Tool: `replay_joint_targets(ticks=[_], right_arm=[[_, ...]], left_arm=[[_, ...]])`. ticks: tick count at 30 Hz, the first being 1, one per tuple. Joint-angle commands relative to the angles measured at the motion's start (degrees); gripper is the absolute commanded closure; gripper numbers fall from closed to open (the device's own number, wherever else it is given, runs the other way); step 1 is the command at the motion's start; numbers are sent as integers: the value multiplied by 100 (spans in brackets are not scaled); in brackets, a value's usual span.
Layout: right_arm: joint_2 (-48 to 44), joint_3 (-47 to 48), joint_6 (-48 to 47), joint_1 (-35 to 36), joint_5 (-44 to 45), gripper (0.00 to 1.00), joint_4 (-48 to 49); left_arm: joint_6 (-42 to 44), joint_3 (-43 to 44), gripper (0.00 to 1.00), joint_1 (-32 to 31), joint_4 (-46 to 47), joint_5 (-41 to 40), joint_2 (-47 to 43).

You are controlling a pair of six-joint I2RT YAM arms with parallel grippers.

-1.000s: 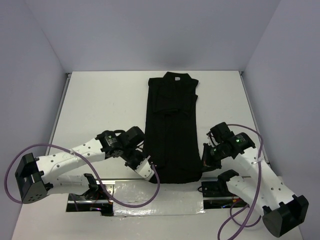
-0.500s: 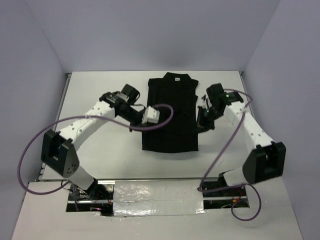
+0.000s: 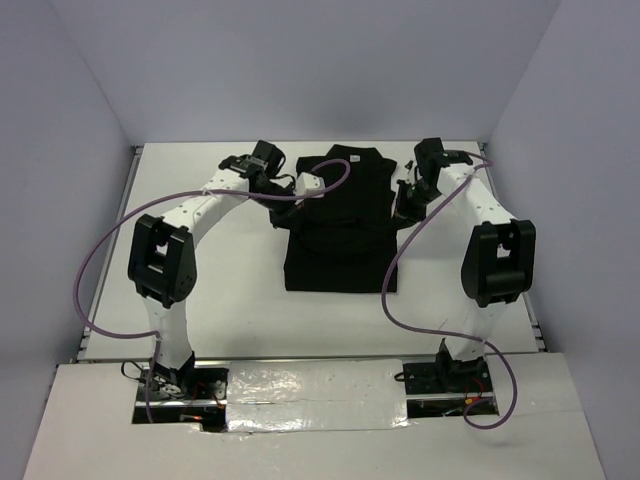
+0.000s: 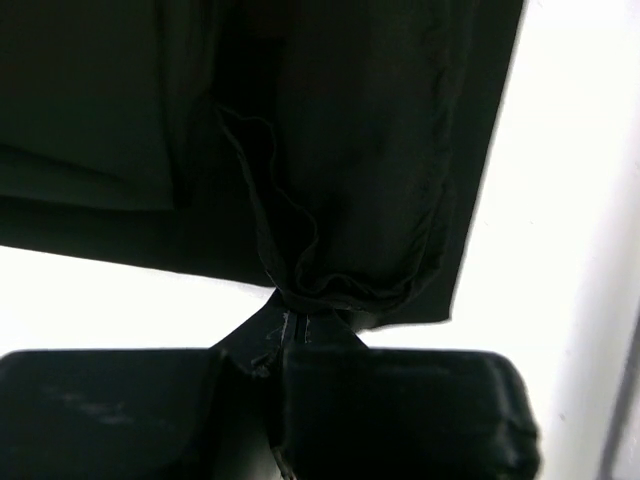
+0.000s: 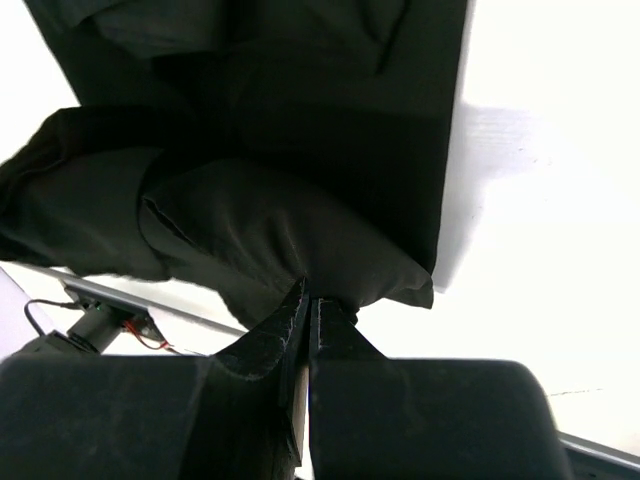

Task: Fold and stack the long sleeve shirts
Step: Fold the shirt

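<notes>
You're pinching the black shirt [image 3: 338,255] shut in left gripper [image 4: 295,325] and right gripper [image 5: 307,305], near the tabletop's [image 3: 230,290] middle. From above, both are blending into the cloth.

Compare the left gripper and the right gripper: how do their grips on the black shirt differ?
The left gripper pinches a thin, wrinkled hem at the left edge of the shirt; the right gripper pinches a thicker, rounded fold at its right edge. Both are shut on the shirt, at its bottom end.

A white tabletop [image 3: 210,300] stands between pale grey walls [image 3: 300,70]; a shiny silver strip [image 3: 310,385] runs along its near edge.
</notes>
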Motion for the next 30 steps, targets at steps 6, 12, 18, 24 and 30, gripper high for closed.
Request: replay_joint_targets(ticks=[6, 12, 18, 24, 30], right_arm=[[394, 263, -27, -184, 76, 100, 411], [921, 517, 87, -360, 32, 100, 727], [1720, 807, 701, -466, -468, 78, 1447], [2336, 1659, 992, -571, 39, 50, 1501], [2539, 2486, 1116, -896, 322, 49, 1334]], left_arm=[[-770, -89, 100, 105, 1191, -80, 110], [-1060, -97, 100, 123, 1727, -467, 479], [-1753, -343, 81, 140, 2826, -1099, 821], [-2570, -63, 66, 175, 3398, -1978, 1016], [-3353, 455, 52, 325, 3258, -2050, 1191]])
